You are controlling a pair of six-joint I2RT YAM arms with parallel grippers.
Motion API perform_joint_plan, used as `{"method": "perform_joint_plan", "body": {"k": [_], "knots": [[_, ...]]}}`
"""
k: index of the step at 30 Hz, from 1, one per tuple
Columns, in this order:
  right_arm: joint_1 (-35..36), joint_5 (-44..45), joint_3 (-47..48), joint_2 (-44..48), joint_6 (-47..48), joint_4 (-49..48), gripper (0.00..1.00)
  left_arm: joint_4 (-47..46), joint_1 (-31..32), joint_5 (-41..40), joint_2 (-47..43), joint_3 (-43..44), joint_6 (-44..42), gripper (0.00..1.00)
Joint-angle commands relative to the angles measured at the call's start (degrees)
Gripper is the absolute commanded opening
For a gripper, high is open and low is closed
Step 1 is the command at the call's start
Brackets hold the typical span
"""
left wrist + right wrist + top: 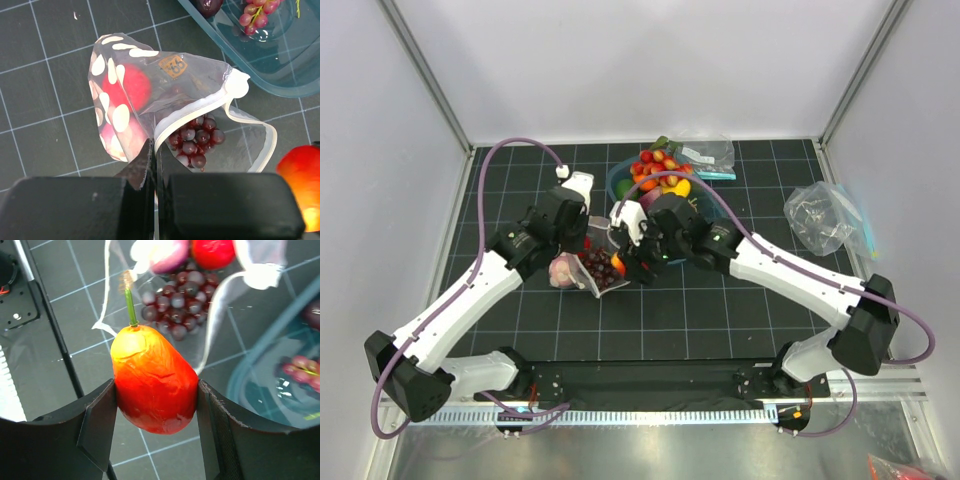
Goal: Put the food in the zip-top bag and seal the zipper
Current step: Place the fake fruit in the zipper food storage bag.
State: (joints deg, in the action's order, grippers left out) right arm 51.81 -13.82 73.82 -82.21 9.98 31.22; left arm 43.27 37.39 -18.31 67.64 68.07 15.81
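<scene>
The dotted zip-top bag [150,90] is held up by its edge with its mouth open upward. A red tomato [127,87] and a dark grape bunch [195,142] sit inside; the purple-pink onion [165,252] shows beside them in the right wrist view. The white zipper [200,107] curves around the mouth. My left gripper [154,165] is shut on the bag's mouth edge. My right gripper [156,390] is shut on an orange-red fruit [152,380] with a green stem, held just before the bag mouth, above the mat.
The blue tray [620,180] with several more toy fruits stands behind the bag. A plain clear bag [825,215] lies at the right, another [710,155] behind the tray. The two grippers are close together over the bag [590,268].
</scene>
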Motion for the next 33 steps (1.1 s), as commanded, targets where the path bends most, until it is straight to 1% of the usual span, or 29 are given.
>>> {"method": "perform_joint_plan", "body": {"k": [1, 3, 4, 5, 6, 8, 11, 15, 17, 18, 19, 20, 22, 25, 26, 27, 30, 32, 33], "knots": [[0.7, -2.3, 1.2, -0.3, -2.4, -6.7, 0.27, -2.5, 0.1, -1.8, -0.8, -0.1, -1.0, 0.0], [0.7, -3.1, -2.5, 0.2, -4.0, -11.8, 0.27, -2.5, 0.1, -2.2, -0.8, -0.2, -1.3, 0.0], [0.8, -3.1, -4.6, 0.6, -4.9, -19.0, 0.28, -2.5, 0.1, -2.1, -0.8, -0.2, -1.4, 0.0], [0.8, -2.8, -9.0, 1.0, -7.1, -22.9, 0.28, -2.6, 0.1, -2.1, -0.9, -0.3, -1.4, 0.0], [0.8, -1.4, -10.5, 1.2, -8.4, -28.7, 0.29, -2.7, 0.1, -2.0, -1.0, -0.4, -1.5, 0.0], [0.8, -1.2, -10.9, 0.6, -9.7, -30.5, 0.29, -2.7, 0.1, -1.9, -1.3, -0.5, -1.5, 0.0], [2.1, 1.9, -8.8, -1.5, -9.7, -29.8, 0.28, -3.0, 0.1, -1.9, -2.1, -0.7, -1.6, 0.0], [3.9, 7.5, -8.7, -3.4, -10.9, -34.3, 0.29, -3.3, 0.1, -1.9, -2.7, -1.1, -1.6, 0.0], [4.0, 10.8, -6.3, -6.2, -12.3, -34.1, 0.36, -3.3, 0.1, -1.9, -2.9, -1.0, -1.5, 0.0], [4.0, 11.6, -5.2, -7.6, -13.0, -32.7, 0.42, -3.3, 0.1, -2.0, -3.3, -1.1, -1.4, 0.0], [4.2, 12.5, -4.1, -8.7, -13.4, -32.0, 0.66, -3.4, 0.1, -2.1, -3.3, -1.1, -1.5, 0.0], [4.3, 13.6, -2.6, -10.6, -13.7, -31.6, 0.76, -3.5, 0.1, -2.3, -3.5, -1.3, -1.4, 0.0], [4.7, 15.6, -2.3, -10.9, -13.2, -31.6, 0.9, -3.5, 0.1, -2.3, -3.8, -1.4, -1.4, 0.0], [5.1, 16.1, -5.3, -7.0, -13.1, -34.1, 0.95, -3.4, 0.1, -2.4, -4.2, -1.5, -1.3, 0.0], [5.1, 16.5, -8.0, -5.5, -13.1, -35.3, 0.96, -3.5, 0.1, -2.5, -4.3, -1.5, -1.3, 0.0], [5.1, 17.4, -9.1, -2.5, -13.1, -37.4, 0.97, -3.5, 0.1, -2.6, -4.4, -1.5, -1.3, 0.0], [5.1, 21.4, -12.8, 1.7, -12.6, -39.5, 0.97, -3.5, 0.1, -3.0, -4.3, -1.5, -1.3, 0.0], [5.1, 24.4, -14.1, 3.2, -12.5, -39.5, 0.94, -3.5, 0.1, -2.9, -4.1, -1.5, -1.2, 0.0], [5.1, 27.5, -14.3, 3.5, -12.5, -39.6, 0.91, -3.4, 0.1, -2.8, -3.9, -1.5, -1.2, 0.0]]}}
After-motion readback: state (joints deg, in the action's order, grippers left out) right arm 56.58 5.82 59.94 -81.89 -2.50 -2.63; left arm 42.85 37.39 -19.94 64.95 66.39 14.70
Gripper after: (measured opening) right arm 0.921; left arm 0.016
